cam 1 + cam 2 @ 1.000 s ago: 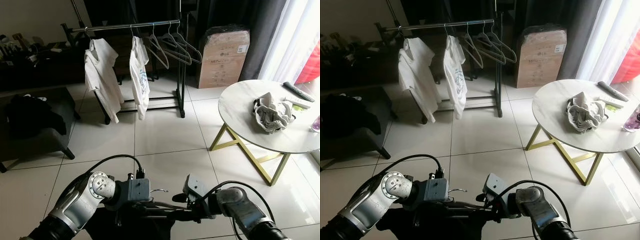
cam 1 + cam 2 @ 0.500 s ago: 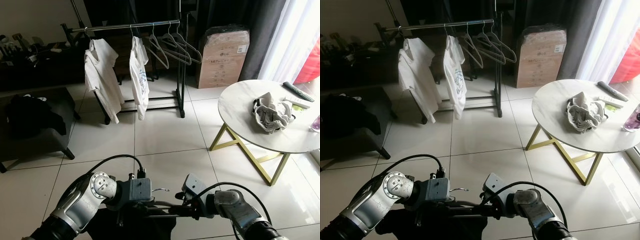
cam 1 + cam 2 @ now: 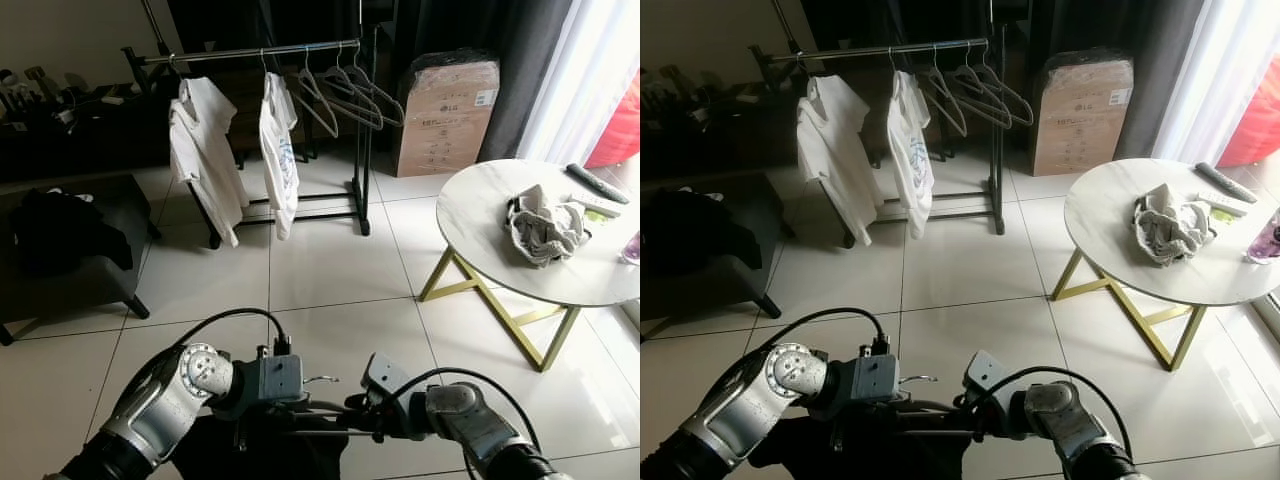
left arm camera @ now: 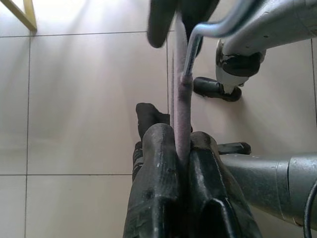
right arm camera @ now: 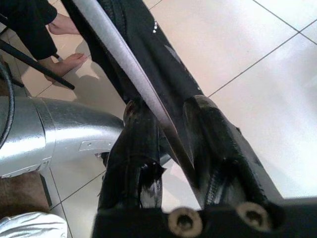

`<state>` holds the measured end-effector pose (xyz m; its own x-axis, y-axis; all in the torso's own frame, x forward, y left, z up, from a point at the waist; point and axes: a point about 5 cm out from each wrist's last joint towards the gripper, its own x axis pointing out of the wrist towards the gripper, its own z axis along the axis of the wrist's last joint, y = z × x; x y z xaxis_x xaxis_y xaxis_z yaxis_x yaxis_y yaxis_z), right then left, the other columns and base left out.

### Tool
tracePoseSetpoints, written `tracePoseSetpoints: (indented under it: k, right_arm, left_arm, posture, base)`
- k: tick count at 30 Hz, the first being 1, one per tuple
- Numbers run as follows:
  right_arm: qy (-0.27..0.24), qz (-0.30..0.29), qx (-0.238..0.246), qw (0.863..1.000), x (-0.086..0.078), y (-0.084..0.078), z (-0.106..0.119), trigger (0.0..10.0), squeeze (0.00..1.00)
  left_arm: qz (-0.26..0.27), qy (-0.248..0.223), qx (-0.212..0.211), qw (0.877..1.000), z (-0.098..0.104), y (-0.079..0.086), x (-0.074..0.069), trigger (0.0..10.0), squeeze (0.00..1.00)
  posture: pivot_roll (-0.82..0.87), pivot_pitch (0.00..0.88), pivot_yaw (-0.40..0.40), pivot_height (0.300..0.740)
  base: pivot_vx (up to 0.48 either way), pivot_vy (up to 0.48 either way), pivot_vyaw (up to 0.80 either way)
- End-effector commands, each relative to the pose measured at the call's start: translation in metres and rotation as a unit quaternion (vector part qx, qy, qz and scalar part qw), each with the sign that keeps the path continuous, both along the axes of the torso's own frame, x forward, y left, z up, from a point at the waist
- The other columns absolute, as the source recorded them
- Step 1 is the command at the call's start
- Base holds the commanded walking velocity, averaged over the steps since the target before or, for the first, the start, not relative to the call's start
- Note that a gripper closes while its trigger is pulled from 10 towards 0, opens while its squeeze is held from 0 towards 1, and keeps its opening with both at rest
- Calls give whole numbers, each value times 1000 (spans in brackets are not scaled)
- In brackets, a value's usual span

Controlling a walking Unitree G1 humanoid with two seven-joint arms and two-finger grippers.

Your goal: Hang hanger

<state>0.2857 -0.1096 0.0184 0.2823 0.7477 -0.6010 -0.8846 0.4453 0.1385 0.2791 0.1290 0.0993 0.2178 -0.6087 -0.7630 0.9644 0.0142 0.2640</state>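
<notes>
Both grippers, left gripper point(image 4: 181, 163) and right gripper point(image 5: 168, 144), clamp a velvet-covered hanger with metal hook point(image 4: 181, 99) carrying a black garment point(image 3: 260, 450), low before the robot; they hold it still, away from the distant dark metal clothes rail point(image 3: 250, 50).

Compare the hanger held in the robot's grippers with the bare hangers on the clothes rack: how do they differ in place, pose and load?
The held hanger lies level, low over the floor, gripped by the left gripper and the right gripper; the bare hangers hang upright from the rack's rail across the room. A black garment drapes from the held hanger, while the rack hangers carry nothing. All have a metal hook.
</notes>
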Motion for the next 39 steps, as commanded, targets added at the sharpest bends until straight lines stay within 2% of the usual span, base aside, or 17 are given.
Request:
tracePoseSetpoints:
  k: [1,5,12,14,15,16,17,24,33,34,35,36,39]
  right_arm:
    - [5,-4,-4,1000,-2,1,-4,0,0]
    - [5,-8,-3,1000,-3,1,-6,0,0]
    - [2,-11,0,1000,-3,0,-7,0,0]
    - [1,-11,0,1000,-3,-1,-7,0,0]
    - [2,-9,1,1000,-3,-1,-6,0,0]
    - [2,-8,2,1000,-3,-1,-6,0,0]
    - [2,-6,3,1000,-4,-1,-6,0,0]
    - [3,-2,6,1000,-5,-1,-7,0,0]
    - [-13,-9,22,1000,-5,-2,-6,0,0]
    - [-18,-15,29,999,-4,-2,-5,0,0]
    - [-36,-30,40,998,0,-2,-1,0,0]
    - [-36,-30,40,998,0,-2,-1,0,0]
    - [-56,-32,46,997,4,-6,5,0,0]
  left_arm:
    - [0,-11,-13,1000,8,-2,3,10000,0]
    - [3,-15,-19,1000,10,-3,4,10000,0]
    - [11,-22,-54,998,16,-5,7,10000,0]
    - [9,-12,-67,998,19,-4,6,10000,0]
    - [-1,-3,-74,997,21,-3,3,10000,345]
    - [-7,2,-76,997,22,-3,1,10000,898]
    - [-15,10,-79,997,23,-1,-1,10000,1000]
    - [-17,15,-78,997,26,4,-2,10000,1000]
    - [-3,13,-70,997,35,23,-2,10000,1000]
    - [2,10,-69,998,36,26,-2,10000,1000]
    - [24,3,-75,997,41,35,-2,10000,1000]
    - [24,3,-75,997,41,35,-2,10000,1000]
    - [55,-2,-73,996,48,57,-6,10000,1000]
  posture:
    - [41,137,60,740]
    - [41,138,58,740]
    - [41,140,56,740]
    - [40,141,57,740]
    - [41,141,57,740]
    - [41,141,57,740]
    - [41,142,57,740]
    - [44,145,56,740]
    - [53,151,57,740]
    - [53,151,57,740]
    - [51,153,58,740]
    - [51,153,58,740]
    - [55,155,60,740]
  base:
    - [0,0,0]
    - [0,0,0]
    - [0,0,0]
    - [0,0,0]
    - [0,0,0]
    - [0,0,0]
    - [0,0,0]
    - [0,0,0]
    - [0,0,0]
    - [0,0,0]
    - [0,0,0]
    - [0,0,0]
    - [0,0,0]
